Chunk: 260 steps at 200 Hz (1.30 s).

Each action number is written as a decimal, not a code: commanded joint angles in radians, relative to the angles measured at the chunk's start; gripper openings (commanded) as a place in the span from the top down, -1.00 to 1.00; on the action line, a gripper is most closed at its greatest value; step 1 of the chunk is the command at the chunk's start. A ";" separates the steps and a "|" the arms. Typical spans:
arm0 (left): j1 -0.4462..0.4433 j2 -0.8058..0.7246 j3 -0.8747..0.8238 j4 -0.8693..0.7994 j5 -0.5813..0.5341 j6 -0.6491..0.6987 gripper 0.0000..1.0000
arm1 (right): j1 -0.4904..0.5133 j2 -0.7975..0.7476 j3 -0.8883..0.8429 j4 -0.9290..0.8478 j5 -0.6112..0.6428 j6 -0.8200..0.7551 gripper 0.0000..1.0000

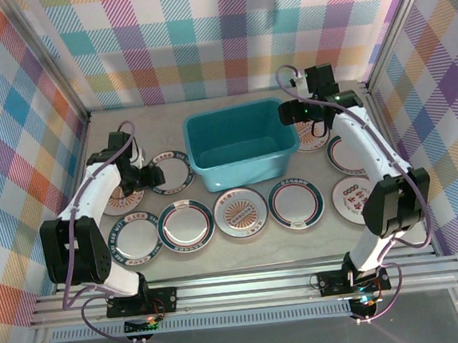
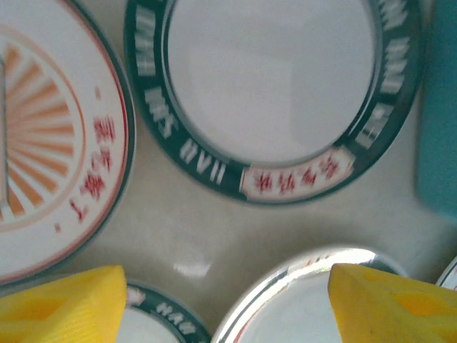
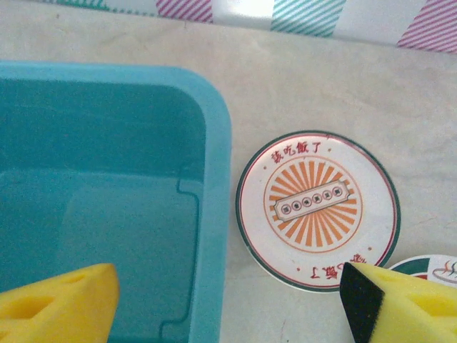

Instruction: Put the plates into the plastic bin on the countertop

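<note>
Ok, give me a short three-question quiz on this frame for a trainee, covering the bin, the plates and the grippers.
1. True or false: the plastic bin already holds a plate.
2. The plate lying on the countertop just right of the bin in the right wrist view has: A) a plain white centre; B) an orange sunburst centre; C) a blue flower centre.
3. Fill in: the left gripper and the right gripper both stand ____, holding nothing.
Key: 1 false, the bin is empty; 2 B; 3 open.
</note>
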State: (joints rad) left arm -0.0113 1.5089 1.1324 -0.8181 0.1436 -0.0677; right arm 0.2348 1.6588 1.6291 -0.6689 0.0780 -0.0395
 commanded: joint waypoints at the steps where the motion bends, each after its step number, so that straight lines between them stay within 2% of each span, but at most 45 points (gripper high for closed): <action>1: 0.007 -0.005 -0.024 -0.059 0.054 0.051 -0.41 | -0.003 -0.042 -0.037 0.039 0.008 -0.006 -0.64; 33: 0.002 0.075 -0.034 -0.070 0.137 0.079 -0.20 | -0.004 -0.094 -0.099 0.074 0.019 0.006 -0.64; 48: -0.008 0.106 -0.029 -0.072 0.154 0.097 -0.16 | -0.004 -0.113 -0.121 0.080 0.025 0.008 -0.64; 113: -0.049 0.189 -0.014 -0.082 0.138 0.151 -0.14 | -0.005 -0.177 -0.189 0.103 0.065 -0.003 -0.66; 133: -0.069 0.210 -0.012 -0.095 0.161 0.162 -0.14 | -0.006 -0.177 -0.191 0.104 0.067 -0.001 -0.66; 173: -0.092 0.238 -0.016 -0.102 0.134 0.174 -0.13 | -0.006 -0.171 -0.190 0.109 0.066 0.000 -0.66; 197: -0.102 0.249 -0.014 -0.100 0.148 0.179 -0.10 | -0.006 -0.165 -0.195 0.110 0.093 0.015 -0.80; 236: -0.122 0.286 -0.009 -0.097 0.148 0.189 -0.04 | -0.006 -0.150 -0.191 0.108 0.103 0.014 -0.82; 260: -0.122 0.303 -0.008 -0.090 0.146 0.193 0.06 | -0.006 -0.145 -0.190 0.110 0.073 0.002 -0.83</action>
State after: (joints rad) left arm -0.1215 1.7897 1.1095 -0.8883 0.2722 0.1032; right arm 0.2348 1.5055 1.4448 -0.5762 0.1646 -0.0349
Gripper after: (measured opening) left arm 0.484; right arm 0.915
